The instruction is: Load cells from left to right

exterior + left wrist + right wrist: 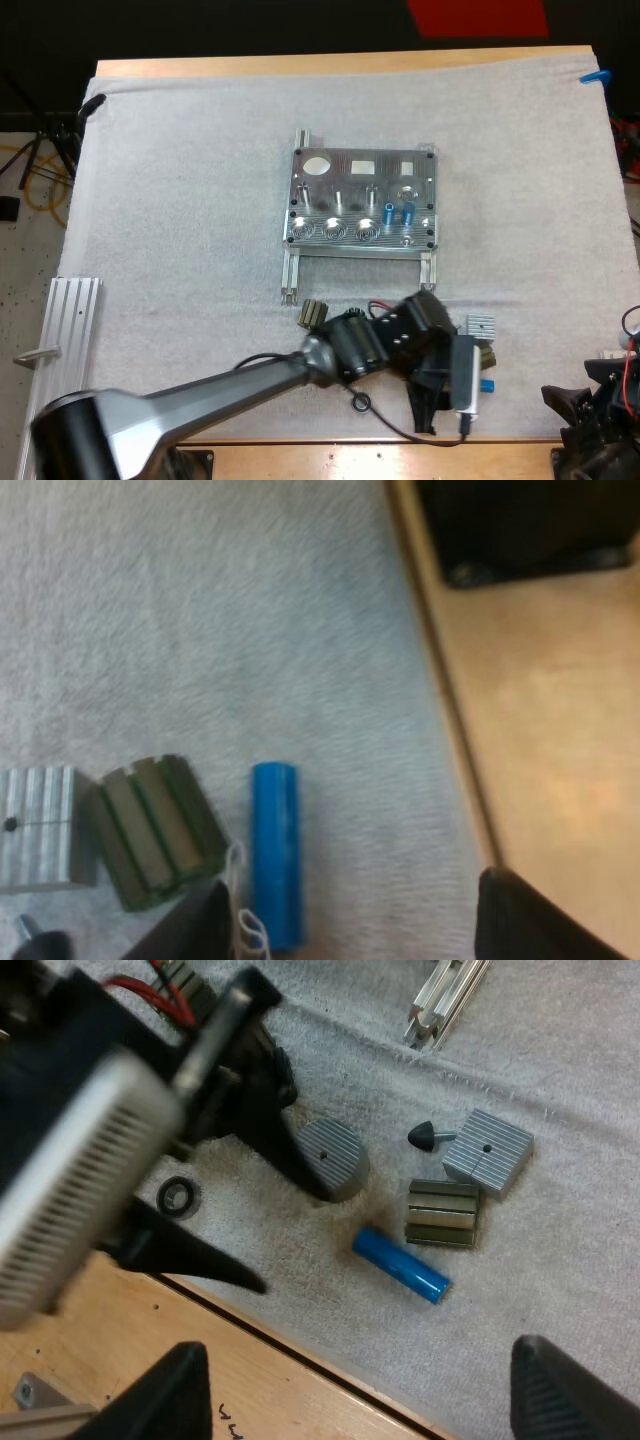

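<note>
The left gripper is wide open and holds nothing, over the mat near the worktop's front edge. A blue cell lies on the mat below and beyond the raised fingertips. Just past the cell sit a green ribbed part and a silver block. Farther out stands the fixture, with two cells upright in it. The right gripper is likewise wide open and empty, above the worktop's edge.

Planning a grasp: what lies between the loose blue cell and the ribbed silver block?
A green slotted part, seen in the left wrist view.
</note>
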Controlling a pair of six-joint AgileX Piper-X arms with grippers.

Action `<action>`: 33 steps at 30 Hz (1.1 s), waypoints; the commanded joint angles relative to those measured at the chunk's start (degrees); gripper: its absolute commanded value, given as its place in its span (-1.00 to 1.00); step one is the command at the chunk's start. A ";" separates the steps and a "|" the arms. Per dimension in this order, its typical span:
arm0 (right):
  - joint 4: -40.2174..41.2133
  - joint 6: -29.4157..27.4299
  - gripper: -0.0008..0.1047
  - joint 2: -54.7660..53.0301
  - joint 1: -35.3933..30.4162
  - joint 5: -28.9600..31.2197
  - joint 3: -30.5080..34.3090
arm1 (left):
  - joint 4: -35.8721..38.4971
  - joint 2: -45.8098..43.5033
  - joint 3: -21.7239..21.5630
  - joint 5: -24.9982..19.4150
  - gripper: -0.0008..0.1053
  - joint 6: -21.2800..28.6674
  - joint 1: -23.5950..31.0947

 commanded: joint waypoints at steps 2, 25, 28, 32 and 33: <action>2.29 -0.45 0.18 -0.02 -0.14 -0.22 -0.07 | 0.80 2.18 -2.14 -3.16 0.00 -0.55 -0.71; 2.29 -0.45 0.18 -0.02 -0.14 -0.22 -0.07 | 6.30 19.02 -9.78 -13.59 0.00 -0.55 -4.77; 2.29 -0.45 0.18 -0.02 -0.14 -0.22 -0.07 | 6.65 19.87 -10.02 -15.96 -0.05 -0.55 -6.95; 2.29 -0.45 0.18 -0.02 -0.14 -0.22 -0.07 | 6.53 19.85 -10.26 -18.11 -0.48 -0.55 -7.98; 2.29 -0.45 0.18 -0.02 -0.14 -0.22 -0.07 | 6.53 19.85 -10.24 -18.96 -0.67 -0.55 -7.96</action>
